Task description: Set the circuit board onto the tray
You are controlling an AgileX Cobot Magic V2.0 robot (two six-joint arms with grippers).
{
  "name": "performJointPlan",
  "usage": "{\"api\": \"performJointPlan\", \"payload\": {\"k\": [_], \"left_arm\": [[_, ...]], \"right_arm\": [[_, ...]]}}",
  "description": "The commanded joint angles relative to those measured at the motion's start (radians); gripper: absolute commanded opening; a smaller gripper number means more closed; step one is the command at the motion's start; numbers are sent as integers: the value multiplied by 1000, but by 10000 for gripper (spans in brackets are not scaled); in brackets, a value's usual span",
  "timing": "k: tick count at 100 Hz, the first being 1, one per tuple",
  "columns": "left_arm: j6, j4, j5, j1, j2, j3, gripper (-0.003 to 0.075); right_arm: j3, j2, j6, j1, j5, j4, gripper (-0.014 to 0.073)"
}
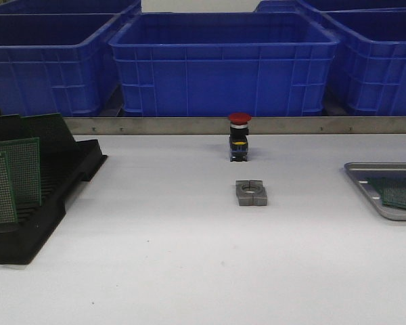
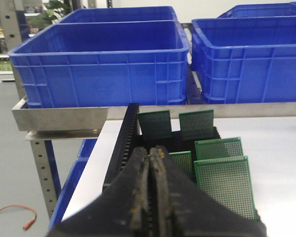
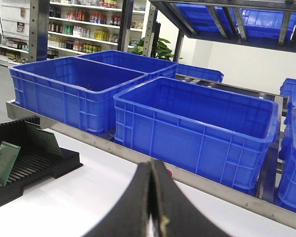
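Observation:
The silver-grey tray [image 1: 360, 177] lies at the right edge of the table with a green circuit board [image 1: 400, 194] flat in it. Several more green circuit boards [image 1: 17, 172] stand upright in the black slotted rack [image 1: 61, 186] at the left; the left wrist view shows them as well [image 2: 226, 178]. My left gripper [image 2: 152, 150] is shut and empty, its tips over the rack's near end. Over the white table my right gripper [image 3: 151, 164] is also shut with nothing in it. Neither gripper shows in the front view.
A red-capped push button [image 1: 239, 136] stands at the table's middle back, with a small grey metal block [image 1: 250, 192] in front of it. Big blue crates [image 1: 223, 62] line a shelf behind a steel rail [image 1: 189, 125].

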Motion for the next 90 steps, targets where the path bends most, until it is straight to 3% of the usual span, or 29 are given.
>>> {"api": "performJointPlan", "payload": {"k": [1, 15, 32, 53, 90], "left_arm": [[7, -16, -46, 7, -29, 48, -20], [-52, 16, 33, 7, -29, 48, -20], [-52, 14, 31, 7, -29, 48, -20], [-52, 0, -64, 7, -29, 48, -20], [-52, 0, -65, 7, -29, 48, -20]], "right_arm": [[-24, 12, -8, -2, 8, 41, -62], [-24, 12, -8, -2, 9, 41, -62], [-24, 12, -8, -2, 9, 41, -62], [-24, 12, -8, -2, 11, 41, -62], [-24, 12, -8, -2, 11, 41, -62]]}}
